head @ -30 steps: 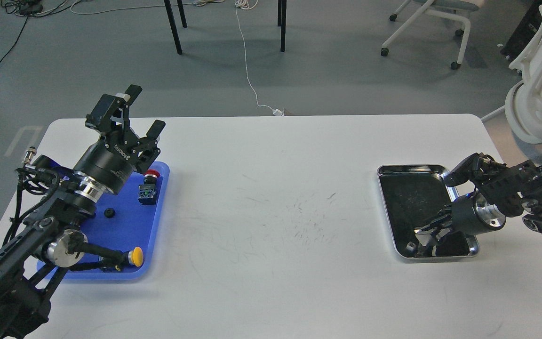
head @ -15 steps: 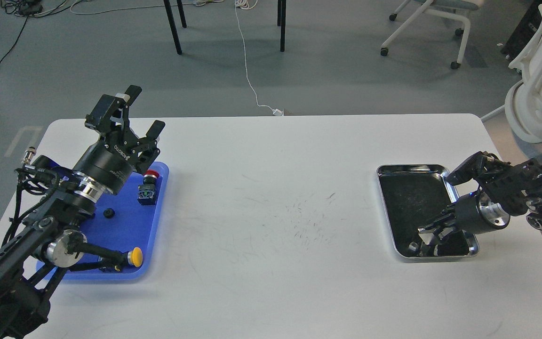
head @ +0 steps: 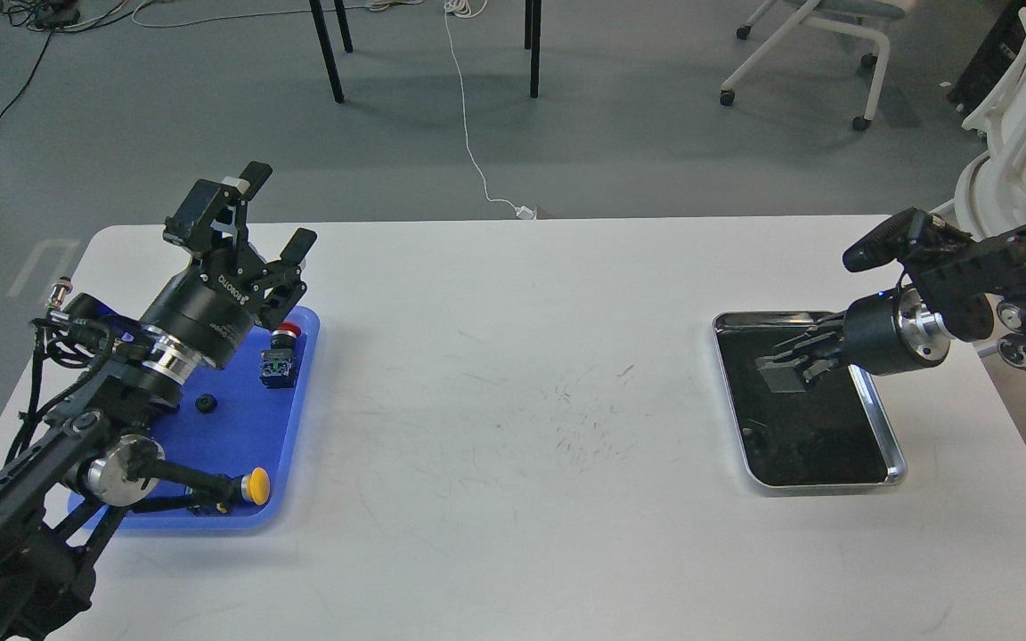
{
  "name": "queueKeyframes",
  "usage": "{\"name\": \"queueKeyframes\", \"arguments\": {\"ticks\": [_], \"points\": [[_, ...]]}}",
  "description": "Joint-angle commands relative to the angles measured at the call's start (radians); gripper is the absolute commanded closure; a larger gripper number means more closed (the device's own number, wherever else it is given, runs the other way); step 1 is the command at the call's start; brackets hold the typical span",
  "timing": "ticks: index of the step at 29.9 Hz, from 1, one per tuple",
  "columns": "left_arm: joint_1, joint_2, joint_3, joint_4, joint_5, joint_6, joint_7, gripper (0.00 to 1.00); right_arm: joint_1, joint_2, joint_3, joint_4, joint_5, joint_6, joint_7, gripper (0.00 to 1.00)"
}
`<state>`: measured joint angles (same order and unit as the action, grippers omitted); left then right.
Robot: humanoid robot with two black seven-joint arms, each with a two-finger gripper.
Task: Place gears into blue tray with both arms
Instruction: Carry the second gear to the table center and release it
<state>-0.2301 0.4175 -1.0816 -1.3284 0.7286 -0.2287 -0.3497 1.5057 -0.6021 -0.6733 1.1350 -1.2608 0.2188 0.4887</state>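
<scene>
The blue tray [head: 246, 427] lies at the table's left end. One gear [head: 206, 402], small and black, rests on it near the middle. My left gripper [head: 277, 209] hovers open above the tray's far edge, fingers spread wide with nothing between them. My right gripper [head: 780, 369] hangs over the far half of the steel tray [head: 878, 418] at the right. Its dark fingers lie close together well above the black liner, and I cannot make out whether they hold a gear. No other gear shows.
On the blue tray stand a red-capped push-button switch [head: 282, 349] near the far right corner and a yellow-capped one [head: 255, 486] at the front. White chairs [head: 1012, 151] stand beyond the table's right end.
My right gripper has risen from the near end of the steel tray and moved toward its far half. The left arm has stayed still.
</scene>
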Motion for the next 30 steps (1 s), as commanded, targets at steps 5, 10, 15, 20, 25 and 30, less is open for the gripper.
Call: {"name": "queueKeyframes", "arguments": {"ticks": [5, 10, 15, 20, 25, 30], "points": [[0.0, -0.002, -0.003, 0.0, 0.0, 0.0, -0.002, 0.02, 0.036, 0.29, -0.011, -0.044, 0.213, -0.004, 0.0, 0.79], [0.0, 0.0, -0.014, -0.011, -0.002, 0.0, -0.002, 0.02, -0.019, 0.421, -0.061, -0.087, 0.238, -0.039, 0.0, 0.79], [0.0, -0.006, -0.012, -0.017, -0.002, 0.003, 0.002, 0.02, -0.087, 0.49, -0.065, -0.123, 0.239, -0.088, 0.0, 0.79], [0.003, -0.008, -0.012, -0.017, 0.0, 0.003, 0.002, 0.02, -0.116, 0.536, -0.065, -0.147, 0.245, -0.133, 0.0, 0.79], [0.009, -0.006, -0.012, -0.017, 0.0, 0.002, 0.002, 0.02, -0.145, 0.582, -0.069, -0.185, 0.245, -0.138, 0.0, 0.78], [0.009, -0.005, -0.012, -0.017, -0.002, 0.0, 0.0, 0.02, -0.167, 0.594, -0.071, -0.201, 0.245, -0.15, 0.0, 0.76]]}}
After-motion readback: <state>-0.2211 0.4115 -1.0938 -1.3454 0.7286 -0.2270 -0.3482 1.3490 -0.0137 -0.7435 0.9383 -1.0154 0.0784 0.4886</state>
